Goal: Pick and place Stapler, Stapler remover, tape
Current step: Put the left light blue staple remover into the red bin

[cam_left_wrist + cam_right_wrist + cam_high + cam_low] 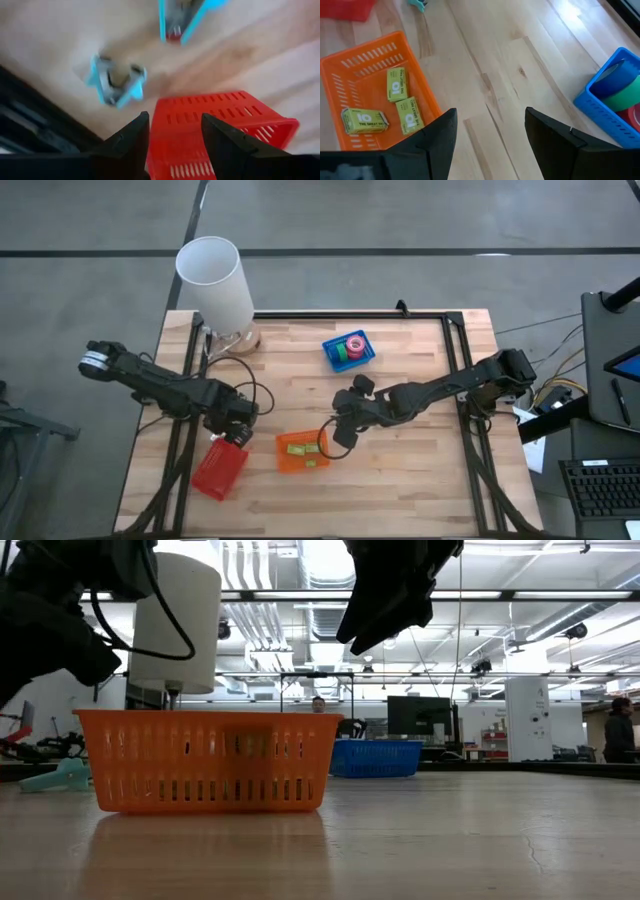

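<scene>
My left gripper (172, 120) (238, 425) is open and empty, hovering over the near rim of the red bin (220, 125) (220, 467). Beyond the bin, a light blue staple remover (117, 82) lies on the wood. A second light blue staple remover lies farther off, cut by the picture's edge. In the high view my left gripper hides one of them. The tape rolls (352, 346) (625, 90), pink, green and blue, sit in the blue bin (348, 350). My right gripper (490, 112) (345, 428) is open and empty, just right of the orange bin (302, 450).
The orange bin (375, 95) holds three small green boxes (402, 107). A tall white cylinder (215, 280) stands on a round base at the table's far left. Bare wood (410, 470) lies to the right of the orange bin. Black frame rails run along the table's left and right sides.
</scene>
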Tool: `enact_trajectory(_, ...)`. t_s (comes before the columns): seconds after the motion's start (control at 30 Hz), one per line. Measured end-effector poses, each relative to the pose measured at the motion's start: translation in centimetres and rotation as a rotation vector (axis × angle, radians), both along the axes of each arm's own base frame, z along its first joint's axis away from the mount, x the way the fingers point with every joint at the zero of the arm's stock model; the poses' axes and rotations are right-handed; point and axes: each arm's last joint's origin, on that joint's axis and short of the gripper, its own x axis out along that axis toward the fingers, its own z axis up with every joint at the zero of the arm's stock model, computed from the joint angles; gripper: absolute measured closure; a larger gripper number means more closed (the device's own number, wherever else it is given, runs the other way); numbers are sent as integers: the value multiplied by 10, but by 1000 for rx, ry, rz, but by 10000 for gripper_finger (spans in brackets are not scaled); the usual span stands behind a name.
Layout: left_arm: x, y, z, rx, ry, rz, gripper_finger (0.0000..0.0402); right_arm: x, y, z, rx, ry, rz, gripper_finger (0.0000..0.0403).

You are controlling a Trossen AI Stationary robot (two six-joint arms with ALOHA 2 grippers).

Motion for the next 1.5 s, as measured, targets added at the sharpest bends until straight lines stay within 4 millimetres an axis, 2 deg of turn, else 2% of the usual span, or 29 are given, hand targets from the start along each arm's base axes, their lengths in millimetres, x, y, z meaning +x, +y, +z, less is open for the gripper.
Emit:
enact_trajectory(0.2,0,0,0,-20,6,-3,220,0,0,0,-12,3,15,179)
enact_trajectory(0.37,-2,4,0,111,-19,-43,220,0,0,0,-18,5,23,179)
enact_trajectory(0.53,-9,6,0,146,39,-56,220,0,0,0,-20,6,26,179)
enact_trajectory(0.77,-23,13,-12,153,61,-64,220,0,0,0,-20,6,27,179)
enact_trajectory(0.93,-26,19,-17,136,6,-64,222,0,0,0,-23,7,32,179)
enact_trajectory(1.5,-30,25,-36,119,14,-118,293,2,-2,1,-19,-7,26,179)
